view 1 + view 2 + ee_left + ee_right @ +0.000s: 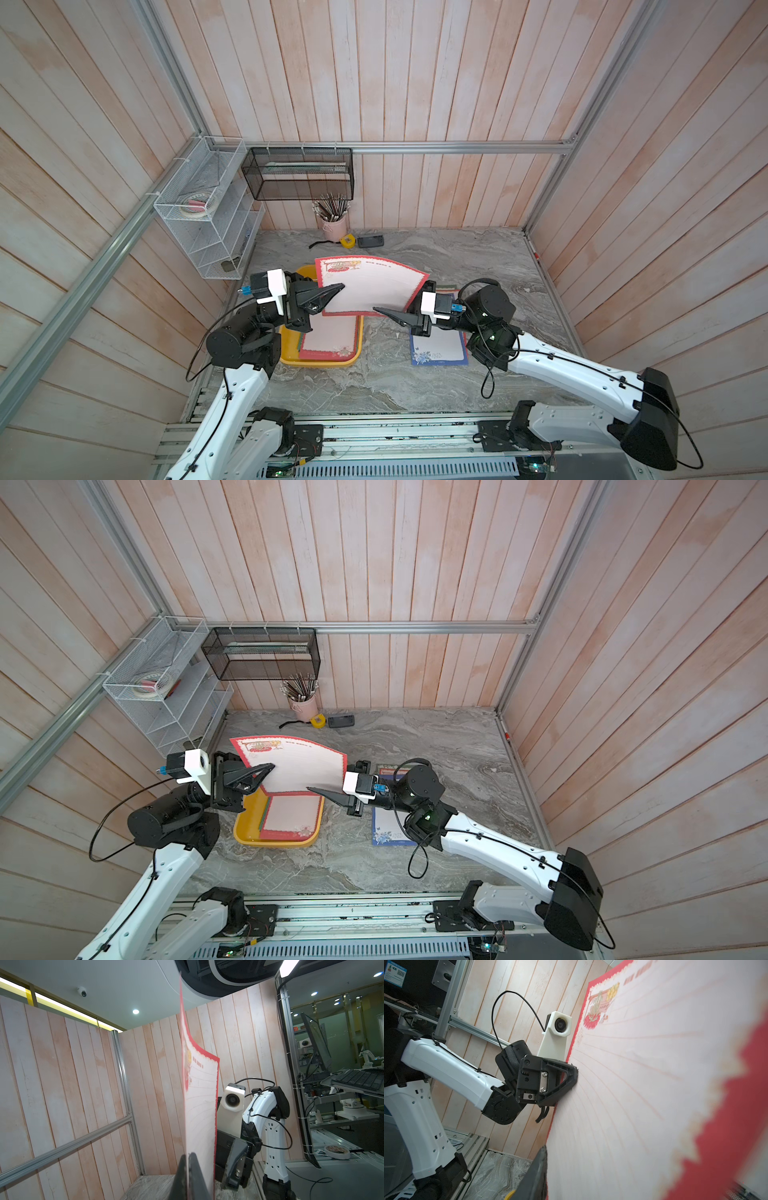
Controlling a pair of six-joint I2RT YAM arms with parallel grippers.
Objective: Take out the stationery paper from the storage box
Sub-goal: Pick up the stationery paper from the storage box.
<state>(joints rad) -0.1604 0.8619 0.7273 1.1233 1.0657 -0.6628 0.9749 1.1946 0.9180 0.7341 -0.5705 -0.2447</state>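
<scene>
One sheet (pixel 374 286) aloft — (apparently) three tabled

One storage box (pixel 316 362), six visible stationery sheets (pixel 370 286) (pixel 328 337) (pixel 438 347) (pixel 386 769), perhaps more stacked beneath, two tools (pixel 332 291) (pixel 395 309)

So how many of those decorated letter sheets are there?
6 visible: a red-bordered sheet held in the air; a second red-bordered sheet topping the yellow tray; a green-edged sheet under it; a blue-bordered sheet on the table; a red-edged sheet under it; a green-bordered sheet partly under the right arm. More may hide in the tray.
</scene>
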